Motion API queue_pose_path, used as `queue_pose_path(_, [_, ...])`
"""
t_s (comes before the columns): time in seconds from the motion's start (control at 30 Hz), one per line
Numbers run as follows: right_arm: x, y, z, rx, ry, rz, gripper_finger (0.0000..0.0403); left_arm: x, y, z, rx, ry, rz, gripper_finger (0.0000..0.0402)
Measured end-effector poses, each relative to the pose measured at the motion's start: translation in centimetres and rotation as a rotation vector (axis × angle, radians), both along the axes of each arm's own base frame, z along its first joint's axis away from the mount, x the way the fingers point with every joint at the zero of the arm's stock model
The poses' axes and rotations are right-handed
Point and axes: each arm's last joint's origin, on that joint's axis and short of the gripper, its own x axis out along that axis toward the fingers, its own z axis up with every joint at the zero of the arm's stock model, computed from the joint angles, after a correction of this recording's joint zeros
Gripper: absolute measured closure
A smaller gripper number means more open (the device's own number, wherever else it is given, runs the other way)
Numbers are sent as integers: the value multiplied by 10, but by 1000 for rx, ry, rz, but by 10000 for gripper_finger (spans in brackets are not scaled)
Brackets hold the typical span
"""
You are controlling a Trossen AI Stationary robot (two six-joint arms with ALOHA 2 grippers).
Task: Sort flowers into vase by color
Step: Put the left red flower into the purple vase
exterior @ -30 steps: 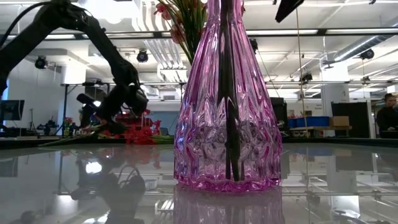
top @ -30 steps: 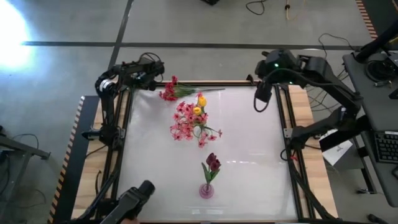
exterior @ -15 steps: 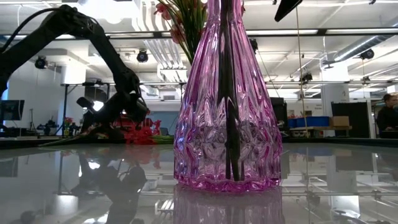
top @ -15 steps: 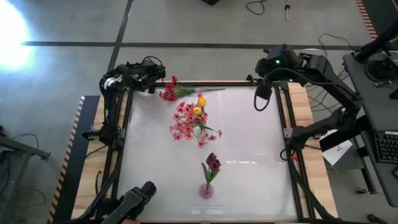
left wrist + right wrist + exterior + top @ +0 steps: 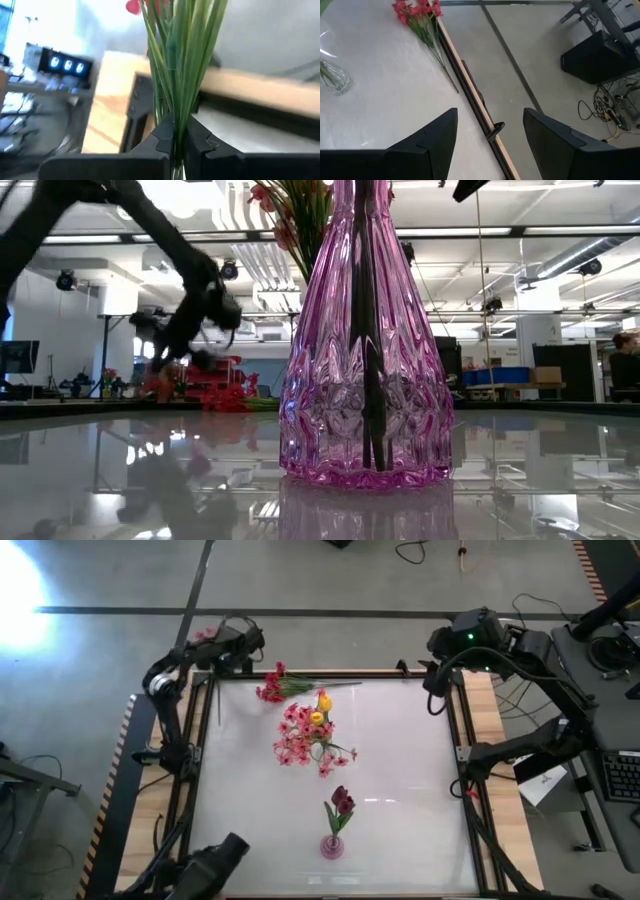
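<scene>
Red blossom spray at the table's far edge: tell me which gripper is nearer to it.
Left. The left gripper is just off the far-left corner, close to the red blossom spray. The right gripper hangs at the table's far-right edge, well off to the other side.

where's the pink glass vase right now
In the high view the pink glass vase stands near the table's front edge, around the middle, holding dark red buds, with the pink blossom sprays standing in a clear glass vase farther back.

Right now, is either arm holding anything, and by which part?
The left gripper has its jaws shut on the green stems of a flower spray, low on the stems. The right gripper holds nothing.
</scene>
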Motion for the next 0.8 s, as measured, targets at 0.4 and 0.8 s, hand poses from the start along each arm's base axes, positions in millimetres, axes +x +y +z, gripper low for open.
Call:
queue_pose_path(0.4, [11,-4,-2,41,-41,2,183,14,-91,150,441,-249,-393,401])
queue_pose_path(0.8, [29,13,6,151,-253,118,183,-28,-235,259,779,-787,-1064,402])
